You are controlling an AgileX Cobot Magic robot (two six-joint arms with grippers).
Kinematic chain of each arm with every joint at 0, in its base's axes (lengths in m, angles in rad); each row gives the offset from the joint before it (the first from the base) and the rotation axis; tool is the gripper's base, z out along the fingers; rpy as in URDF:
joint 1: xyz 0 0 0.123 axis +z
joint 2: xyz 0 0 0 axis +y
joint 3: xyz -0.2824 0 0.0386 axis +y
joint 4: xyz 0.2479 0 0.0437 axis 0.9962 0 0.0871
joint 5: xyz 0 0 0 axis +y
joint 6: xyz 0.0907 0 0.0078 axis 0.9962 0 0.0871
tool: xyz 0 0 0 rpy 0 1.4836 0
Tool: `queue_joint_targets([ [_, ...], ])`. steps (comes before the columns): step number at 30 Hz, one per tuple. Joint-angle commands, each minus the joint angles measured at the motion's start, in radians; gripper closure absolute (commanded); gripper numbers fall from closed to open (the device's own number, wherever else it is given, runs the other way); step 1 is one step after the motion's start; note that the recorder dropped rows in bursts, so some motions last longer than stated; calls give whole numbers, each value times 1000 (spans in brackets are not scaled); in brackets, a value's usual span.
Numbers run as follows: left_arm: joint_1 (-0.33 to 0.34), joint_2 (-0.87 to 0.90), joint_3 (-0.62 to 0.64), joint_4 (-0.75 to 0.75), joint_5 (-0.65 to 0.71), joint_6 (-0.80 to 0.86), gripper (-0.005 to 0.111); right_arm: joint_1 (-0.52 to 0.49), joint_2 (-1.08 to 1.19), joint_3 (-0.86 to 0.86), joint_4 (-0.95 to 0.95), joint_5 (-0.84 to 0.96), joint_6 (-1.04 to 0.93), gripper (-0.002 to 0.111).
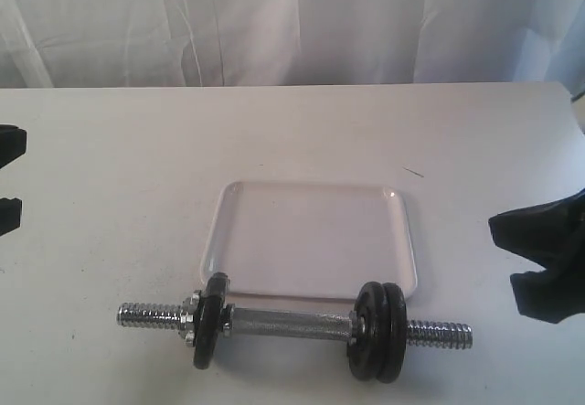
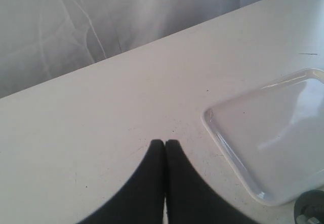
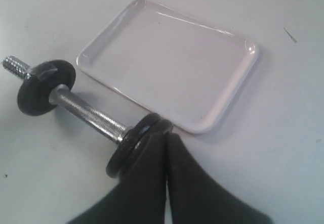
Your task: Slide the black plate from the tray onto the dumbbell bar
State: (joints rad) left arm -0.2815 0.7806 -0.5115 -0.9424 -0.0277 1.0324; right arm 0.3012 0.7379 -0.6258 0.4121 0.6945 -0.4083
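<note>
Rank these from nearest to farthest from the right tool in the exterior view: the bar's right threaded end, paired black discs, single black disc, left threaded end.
From the right tool:
1. Right threaded end, the rightmost tip.
2. Paired black discs, just inboard of it.
3. Single black disc, on the left half.
4. Left threaded end, the far tip.

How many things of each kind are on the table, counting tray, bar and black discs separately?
White tray: 1
Chrome dumbbell bar: 1
Black weight discs on the bar: 3 (one at one end, two at the other)
Total: 5
</note>
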Motion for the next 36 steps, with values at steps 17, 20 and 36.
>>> queue_joint_targets([
  [17,2,-12,4,-14,-1,-6,107,-225,-665,563,-214,-386,259,108],
  [20,2,-12,4,-14,-1,-6,107,-250,-689,591,-234,-374,263,108],
  [36,2,-12,4,-14,-1,-6,107,-265,-694,626,-326,-375,380,108],
])
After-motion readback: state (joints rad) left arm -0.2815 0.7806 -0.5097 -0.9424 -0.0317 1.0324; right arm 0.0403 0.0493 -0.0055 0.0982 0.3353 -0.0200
